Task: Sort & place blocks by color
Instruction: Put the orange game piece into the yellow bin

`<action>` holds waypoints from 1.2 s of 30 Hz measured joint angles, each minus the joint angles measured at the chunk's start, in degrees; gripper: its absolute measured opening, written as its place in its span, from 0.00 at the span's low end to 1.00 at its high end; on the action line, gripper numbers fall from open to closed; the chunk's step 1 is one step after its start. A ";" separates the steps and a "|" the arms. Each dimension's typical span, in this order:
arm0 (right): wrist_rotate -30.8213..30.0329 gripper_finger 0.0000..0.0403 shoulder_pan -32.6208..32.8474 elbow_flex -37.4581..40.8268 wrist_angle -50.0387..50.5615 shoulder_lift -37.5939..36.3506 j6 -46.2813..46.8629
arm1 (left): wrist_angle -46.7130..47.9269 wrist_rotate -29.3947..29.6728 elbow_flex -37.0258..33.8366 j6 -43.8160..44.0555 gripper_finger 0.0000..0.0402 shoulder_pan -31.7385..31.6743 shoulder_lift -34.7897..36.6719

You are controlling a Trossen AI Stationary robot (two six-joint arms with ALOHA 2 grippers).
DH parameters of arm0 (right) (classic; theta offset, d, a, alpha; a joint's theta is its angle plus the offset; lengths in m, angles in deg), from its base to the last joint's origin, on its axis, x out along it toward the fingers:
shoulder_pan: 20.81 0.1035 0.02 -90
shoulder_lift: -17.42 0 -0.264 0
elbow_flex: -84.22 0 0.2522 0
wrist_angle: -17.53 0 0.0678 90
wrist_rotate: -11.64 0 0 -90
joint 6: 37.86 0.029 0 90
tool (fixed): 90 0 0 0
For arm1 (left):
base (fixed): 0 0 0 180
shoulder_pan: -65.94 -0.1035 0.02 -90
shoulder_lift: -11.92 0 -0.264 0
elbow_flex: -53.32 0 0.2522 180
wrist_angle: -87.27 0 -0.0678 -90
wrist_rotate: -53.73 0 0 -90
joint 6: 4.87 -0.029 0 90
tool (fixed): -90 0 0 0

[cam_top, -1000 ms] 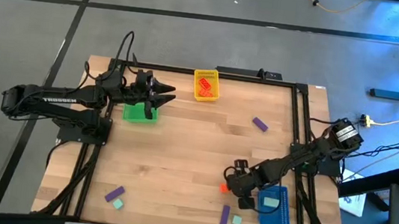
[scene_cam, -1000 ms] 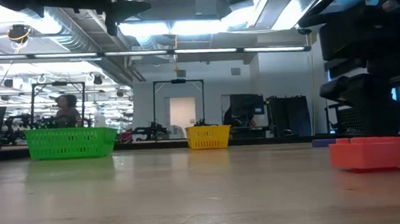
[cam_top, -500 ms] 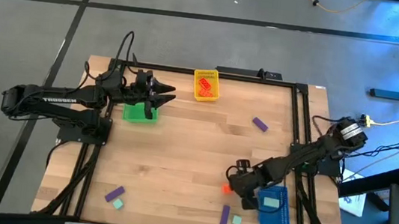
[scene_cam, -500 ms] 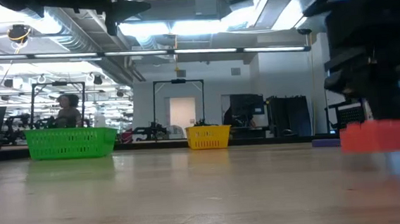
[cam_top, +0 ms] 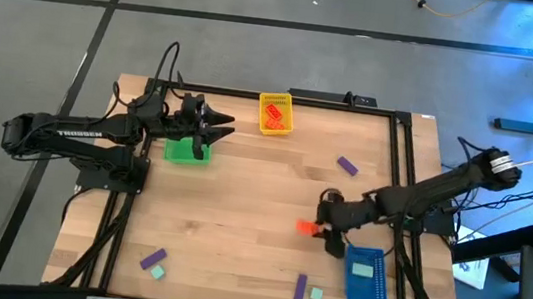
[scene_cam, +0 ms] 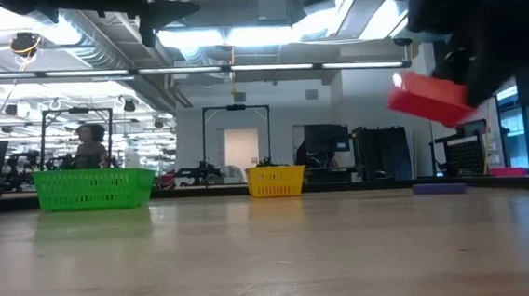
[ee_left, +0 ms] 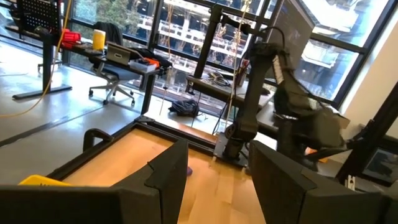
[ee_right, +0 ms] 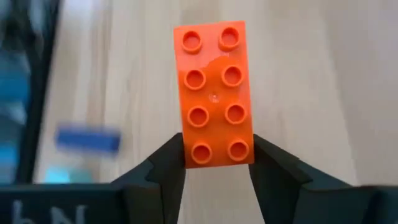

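My right gripper [cam_top: 322,226] is shut on an orange-red block [ee_right: 214,93] with eight studs, which hangs above the table's near right part [scene_cam: 429,99]. My left gripper [cam_top: 221,124] waits open with nothing in it, above the green tray [cam_top: 186,150] at the far left. More orange-red blocks lie in the yellow tray [cam_top: 276,113]. A mint block lies in the blue tray [cam_top: 365,275]. Loose purple blocks [cam_top: 347,165] [cam_top: 154,256] [cam_top: 300,287] and mint blocks [cam_top: 158,272] [cam_top: 316,294] lie flat on the table. My right gripper pinches the block's two long sides at one end [ee_right: 214,152] between its two fingers [ee_right: 174,163]. The fingers slant down from the table's right side and lie across the block. The block sticks out beyond the fingertips, tilted, lifted clear of the table.
The blue tray stands right beside my right gripper on its near side. The green tray [scene_cam: 95,188] and the yellow tray [scene_cam: 276,180] stand along the far edge. The middle of the wooden table [cam_top: 240,207] is bare. A black frame runs around the table.
My right gripper has risen and gone toward the table's far edge, rolling as it went. The orange-red block, which lay flat on the table, has come up with it and now hangs tilted, clear of the table.
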State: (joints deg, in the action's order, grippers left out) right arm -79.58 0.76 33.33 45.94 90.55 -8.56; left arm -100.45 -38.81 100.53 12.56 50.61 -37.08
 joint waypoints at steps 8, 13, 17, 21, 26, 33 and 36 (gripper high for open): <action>-7.07 0.36 -7.62 6.82 -27.43 -2.50 5.71 | -0.01 -0.04 0.00 0.02 0.41 -0.01 0.00; -9.74 0.39 -13.00 6.82 -40.52 -2.50 1.71 | 0.00 -0.04 0.00 0.00 0.41 0.00 0.00; -9.76 0.40 -16.63 6.80 -46.01 -2.50 -0.40 | 0.01 -0.05 0.00 0.00 0.41 0.00 0.00; -9.42 0.37 -18.80 6.80 -48.38 -2.52 -1.29 | 0.00 -0.06 0.00 -0.02 0.41 0.00 0.00; -7.83 0.39 -19.43 6.80 -48.28 -2.50 -1.30 | -0.01 -0.07 0.00 -0.02 0.41 0.00 0.00; -7.77 0.39 -19.43 6.80 -48.28 -2.50 -1.02 | -0.01 0.03 0.00 -0.04 0.41 0.00 0.00; -7.75 0.37 -19.43 6.80 -48.26 -2.50 -1.06 | -0.01 0.92 0.00 -0.04 0.41 0.00 0.00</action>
State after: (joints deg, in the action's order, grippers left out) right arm -87.33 -18.68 40.13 -2.31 88.05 -9.61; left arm -100.46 -37.90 100.53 12.53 50.61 -37.08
